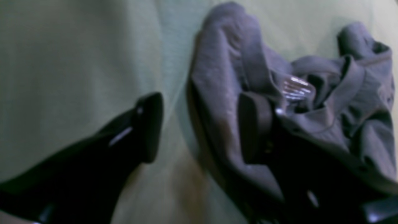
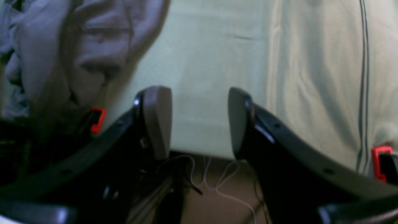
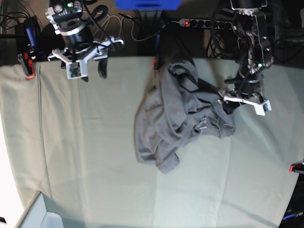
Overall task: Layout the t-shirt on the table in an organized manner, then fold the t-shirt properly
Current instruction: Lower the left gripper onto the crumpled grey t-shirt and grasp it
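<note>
The grey t-shirt lies crumpled in a heap at the middle of the table, its white neck label facing up. My left gripper stands at the shirt's right edge. In the left wrist view it is open, one finger over bare green cloth and the other resting against the bunched t-shirt beside the label. My right gripper is open and holds nothing, hovering over the table's far edge, away from the t-shirt. In the base view it is at the far left.
Red clamps grip the cloth at the table's edges; two clamps show near my right gripper. Cables and a power strip lie behind the far edge. A pale box corner sits at front left.
</note>
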